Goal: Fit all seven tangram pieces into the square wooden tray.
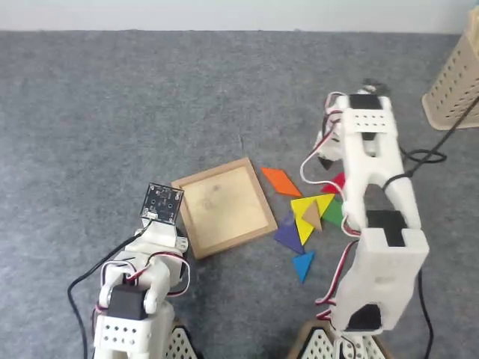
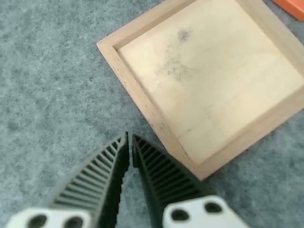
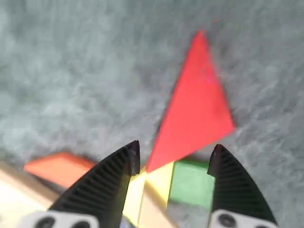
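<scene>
Overhead scene: two white robot arms on grey carpet [image 1: 112, 112], w/ a square wood tray [image 1: 224, 208] btwn them, turned at an angle. The tray's bare floor shows a faint dark smudge.

L arm [image 1: 138, 299] sits at the near left, its wrist just beside the tray's left corner. L gripper [image 2: 129, 137] hangs over the carpet right next to the tray's [image 2: 213, 80] rim. Its ribbed black jaws are together, w/ a hairline slit btwn the tips and nothing in them.

R arm [image 1: 374, 172] stretches away from the near right, over the right edge of the loose pieces. R gripper [image 3: 176, 147] has its jaws wide apart, holding nothing, straddling the near corner of the red triangle [image 3: 197, 109].

All pieces lie on the carpet right of the tray:
- orange piece [image 1: 281, 180], a slanted four-sided shape, nearest the tray's far right edge
- red triangle [image 1: 337, 182], mostly hidden under the R arm
- yellow [image 1: 310, 202], touching a tan piece [image 1: 311, 215]; possibly two yellow triangles, hard to tell
- green piece [image 1: 333, 211], beside the yellow and partly under the arm
- purple piece [image 1: 288, 233], close to the tray's right corner
- blue triangle [image 1: 303, 263], nearest the arm bases, slightly apart from the cluster

Far right corner: a beige perforated bin [image 1: 456, 82].
</scene>
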Controlling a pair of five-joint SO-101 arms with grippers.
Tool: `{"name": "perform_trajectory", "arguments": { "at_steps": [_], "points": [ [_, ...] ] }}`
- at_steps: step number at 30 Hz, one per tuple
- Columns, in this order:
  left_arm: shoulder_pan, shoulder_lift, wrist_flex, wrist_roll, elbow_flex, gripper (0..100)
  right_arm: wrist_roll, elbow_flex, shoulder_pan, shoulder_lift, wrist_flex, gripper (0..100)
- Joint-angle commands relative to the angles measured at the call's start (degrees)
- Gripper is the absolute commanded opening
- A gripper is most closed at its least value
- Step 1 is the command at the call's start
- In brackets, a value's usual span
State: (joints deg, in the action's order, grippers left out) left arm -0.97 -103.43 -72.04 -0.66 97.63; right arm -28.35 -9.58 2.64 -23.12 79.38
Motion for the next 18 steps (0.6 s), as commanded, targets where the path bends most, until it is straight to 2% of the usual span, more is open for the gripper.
{"name": "perform_trajectory", "arguments": {
  "at_steps": [1, 8, 18],
  "points": [
    [0.0, -1.2, -0.4, 0.4, -1.1, 1, 3.3, -0.7, -2.6, -0.7, -2.9, 23.2],
    [0.0, -1.2, -0.4, 0.4, -1.1, 1, 4.1, -4.4, -2.9, -6.9, -0.8, 36.6],
    [0.0, -1.2, -0.4, 0.4, -1.1, 1, 4.0, -8.4, -2.1, -14.5, -0.5, 30.6]
  ]
}}
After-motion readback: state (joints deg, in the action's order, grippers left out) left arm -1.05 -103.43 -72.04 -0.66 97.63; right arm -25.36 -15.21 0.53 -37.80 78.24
